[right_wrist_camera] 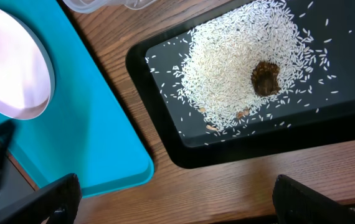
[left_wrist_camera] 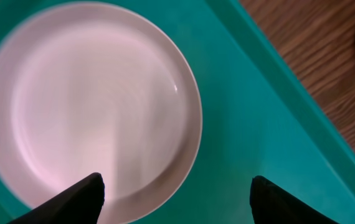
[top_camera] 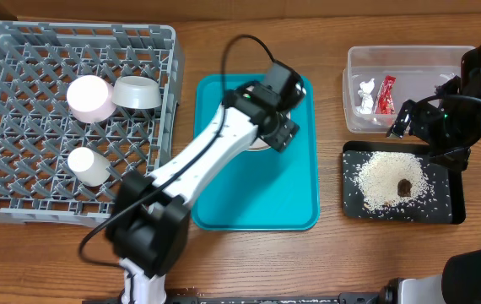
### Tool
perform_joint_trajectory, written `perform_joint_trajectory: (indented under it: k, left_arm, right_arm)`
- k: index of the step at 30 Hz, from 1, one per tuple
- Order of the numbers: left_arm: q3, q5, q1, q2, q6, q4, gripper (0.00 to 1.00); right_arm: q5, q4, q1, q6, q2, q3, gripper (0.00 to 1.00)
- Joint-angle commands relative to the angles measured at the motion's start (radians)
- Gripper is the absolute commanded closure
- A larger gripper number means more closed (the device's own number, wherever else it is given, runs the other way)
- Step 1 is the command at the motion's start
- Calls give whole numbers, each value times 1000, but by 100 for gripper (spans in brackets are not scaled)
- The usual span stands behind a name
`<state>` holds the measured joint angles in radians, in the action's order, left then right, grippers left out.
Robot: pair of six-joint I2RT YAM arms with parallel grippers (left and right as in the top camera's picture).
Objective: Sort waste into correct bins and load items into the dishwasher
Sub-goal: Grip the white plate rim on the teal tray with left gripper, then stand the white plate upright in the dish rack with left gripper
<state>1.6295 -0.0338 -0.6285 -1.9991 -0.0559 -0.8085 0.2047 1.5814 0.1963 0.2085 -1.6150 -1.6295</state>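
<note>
On teal tray (left_wrist_camera: pixel 277 118), round white plate (left_wrist_camera: pixel 90 106)

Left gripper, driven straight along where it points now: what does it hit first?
Most likely the white plate, lying on the teal tray. The left gripper is open and straddles the plate's rim, one finger over the plate, the other over bare tray. Depth is unclear.

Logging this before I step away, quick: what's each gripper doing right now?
Left gripper: open, empty, at the white plate's edge.
Right gripper: open, empty, near the black tray.
</note>
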Motion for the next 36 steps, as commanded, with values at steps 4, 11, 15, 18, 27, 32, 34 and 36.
perform_joint_trajectory:
  k: [4, 11, 15, 18, 27, 32, 34, 36]
  left_arm:
    - [2, -28, -7, -143, -44, -9, 27]
    - [2, -19, -16, -188, -26, -98, 57]
    - [2, 9, -29, -187, -11, -127, 79]
    - [2, 9, -41, -187, -8, -131, 95]
    - [111, 9, -46, -148, 135, -247, 96]
    - [228, 9, -3, -53, 213, -309, 96]
    - [256, 13, 28, 3, 227, -318, 96]
    - [266, 40, 70, 66, 229, -320, 96]
  right_arm:
    - [-5, -4, 1, -8, 10, -8, 0]
    - [-6, -2, 2, -8, 10, -8, 0]
    - [-5, 0, 2, -8, 10, -8, 0]
    - [-5, 0, 2, -8, 10, -8, 0]
    - [-6, 1, 2, -8, 10, -8, 0]
    - [-6, 3, 2, -8, 10, -8, 0]
    - [-6, 3, 2, -8, 10, -8, 0]
    - [-6, 3, 2, -8, 10, -8, 0]
